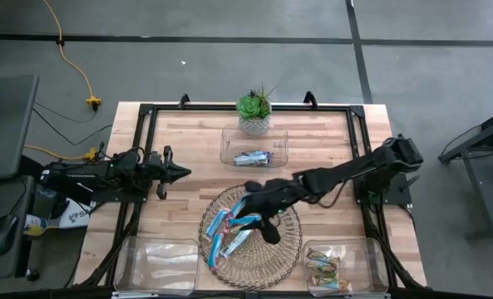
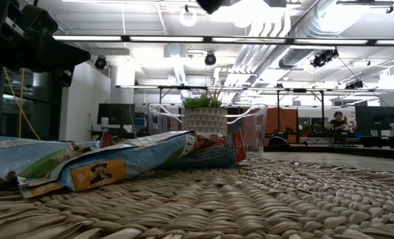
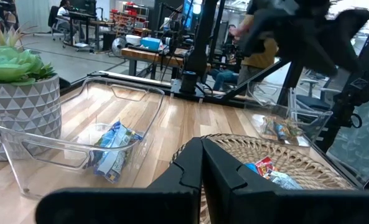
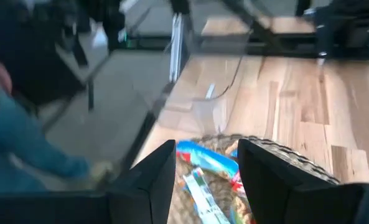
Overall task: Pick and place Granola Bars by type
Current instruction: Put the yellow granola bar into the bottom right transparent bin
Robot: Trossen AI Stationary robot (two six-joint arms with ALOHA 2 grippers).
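Several blue-wrapped Granola Bars (image 1: 229, 231) lie in a heap on the left part of the round wicker tray (image 1: 283, 249); the low view shows them close up (image 2: 137, 156). My right gripper (image 1: 258, 218) hangs above the tray, open, its fingers (image 4: 153, 168) slanting down over the bars (image 4: 206, 163) with nothing between them. More blue bars lie in the clear bin (image 1: 229, 141) at the far middle. Tan-green bars (image 1: 325, 272) lie in the near right bin (image 1: 371, 249). My left gripper (image 1: 184, 172) waits shut at the table's left side.
A potted green plant (image 1: 254, 108) stands behind the far bin. Another clear bin (image 1: 159, 262) sits at the near left corner. Bare wood lies between the tray and the far bin. A person (image 3: 259, 50) shows in the room beyond the table.
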